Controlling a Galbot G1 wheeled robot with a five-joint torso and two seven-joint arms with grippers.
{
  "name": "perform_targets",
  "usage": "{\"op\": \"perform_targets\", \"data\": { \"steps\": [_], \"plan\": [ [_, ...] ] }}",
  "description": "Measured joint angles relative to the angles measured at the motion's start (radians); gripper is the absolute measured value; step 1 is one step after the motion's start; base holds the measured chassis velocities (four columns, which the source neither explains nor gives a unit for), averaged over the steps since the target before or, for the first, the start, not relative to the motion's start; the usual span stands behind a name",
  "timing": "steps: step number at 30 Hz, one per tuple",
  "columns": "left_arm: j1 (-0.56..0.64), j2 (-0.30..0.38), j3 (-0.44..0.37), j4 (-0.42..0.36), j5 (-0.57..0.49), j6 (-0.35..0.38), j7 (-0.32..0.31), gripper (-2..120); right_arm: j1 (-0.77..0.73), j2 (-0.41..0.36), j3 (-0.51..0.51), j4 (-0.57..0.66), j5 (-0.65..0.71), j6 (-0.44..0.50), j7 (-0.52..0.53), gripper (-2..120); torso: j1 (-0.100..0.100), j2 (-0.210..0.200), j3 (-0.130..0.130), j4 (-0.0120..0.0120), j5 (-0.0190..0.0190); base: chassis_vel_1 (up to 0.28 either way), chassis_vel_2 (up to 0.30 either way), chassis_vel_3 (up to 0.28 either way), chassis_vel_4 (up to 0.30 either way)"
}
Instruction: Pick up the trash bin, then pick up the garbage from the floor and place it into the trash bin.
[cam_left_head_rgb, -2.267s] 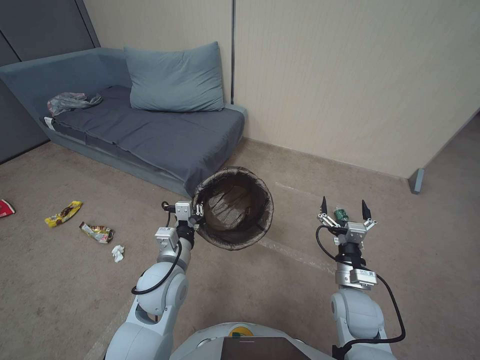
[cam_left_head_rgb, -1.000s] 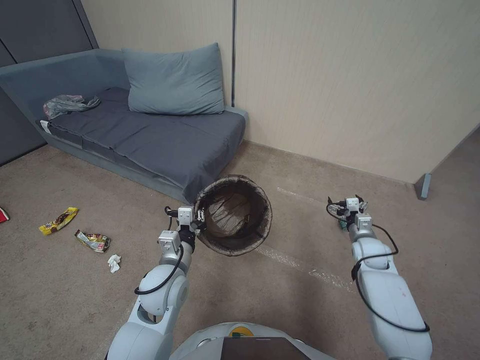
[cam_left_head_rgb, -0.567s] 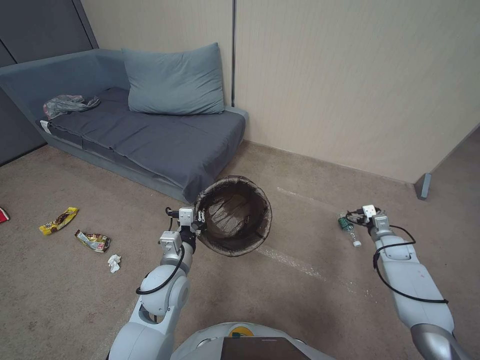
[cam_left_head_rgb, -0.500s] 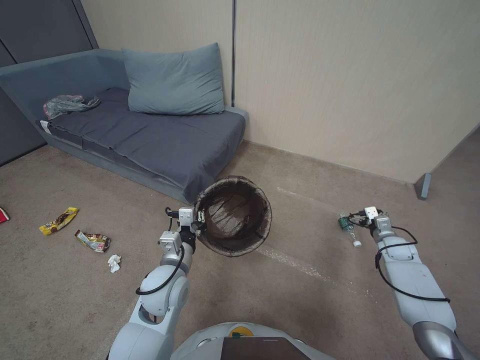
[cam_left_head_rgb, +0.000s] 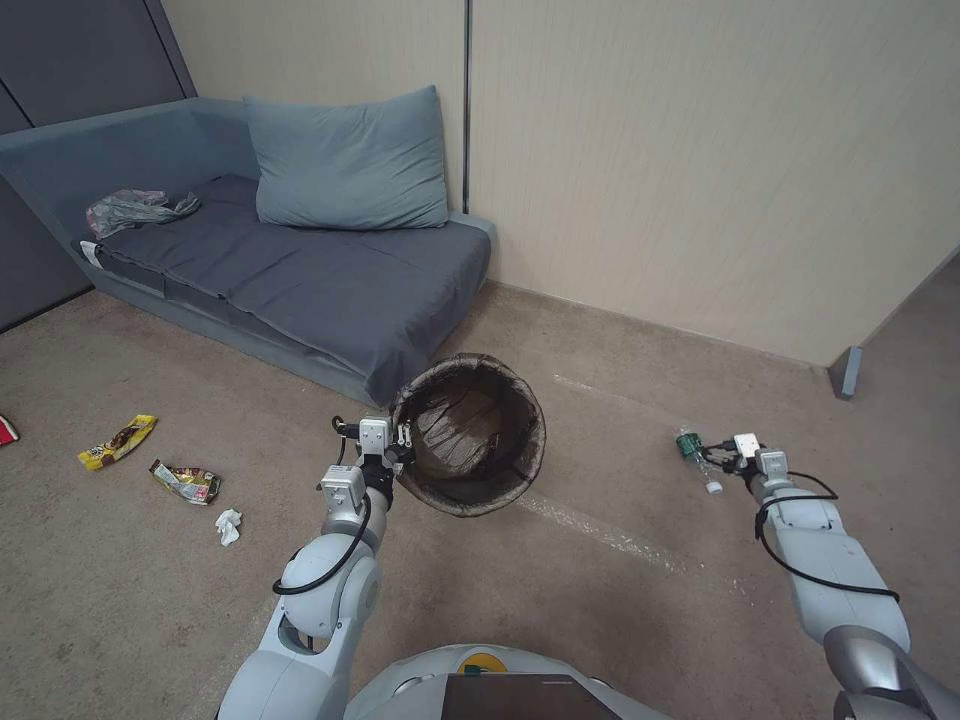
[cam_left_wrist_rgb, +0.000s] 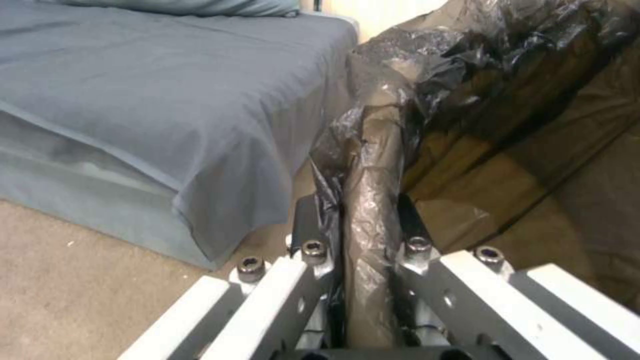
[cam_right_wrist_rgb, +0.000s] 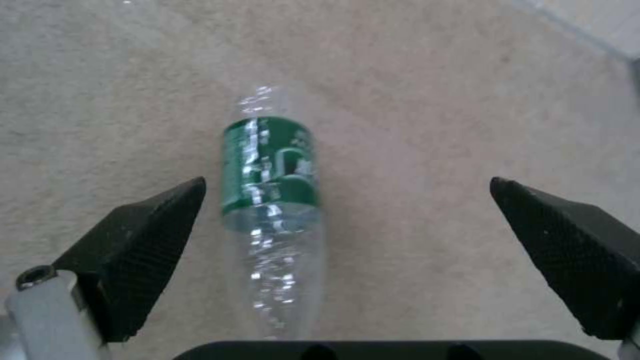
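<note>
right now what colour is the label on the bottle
Green with white markings, on a clear plastic bottle; the right wrist view shows it best.

The bottle (cam_right_wrist_rgb: 272, 200) lies flat on bare floor (cam_left_head_rgb: 620, 600), and carpet shows on both sides of it between it and the spread fingertips (cam_right_wrist_rgb: 157, 215) of the right gripper (cam_left_head_rgb: 722, 457), so nothing blocks either side of the bottle. Towards the robot's left of the bottle, the trash bin (cam_left_head_rgb: 470, 435) hangs clamped at its rim by the left gripper (cam_left_head_rgb: 400, 437), with open carpet between bin and bottle. Beyond the bin, the sofa (cam_left_head_rgb: 300, 270) closes off that side; the wall (cam_left_head_rgb: 700, 200) stands well behind the bottle.
</note>
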Motion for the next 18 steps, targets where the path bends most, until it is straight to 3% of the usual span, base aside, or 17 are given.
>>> {"op": "perform_targets", "data": {
  "steps": [18],
  "plan": [
    [0.018, 0.0, 0.007, -0.005, 0.026, 0.0, 0.004, 3, 0.073, 0.033, 0.009, -0.125, 0.066, -0.044, -0.077, 100, 0.0, 0.0, 0.0, 0.0, 0.0, 0.0, 0.0, 0.0, 0.0]
  ]
}}
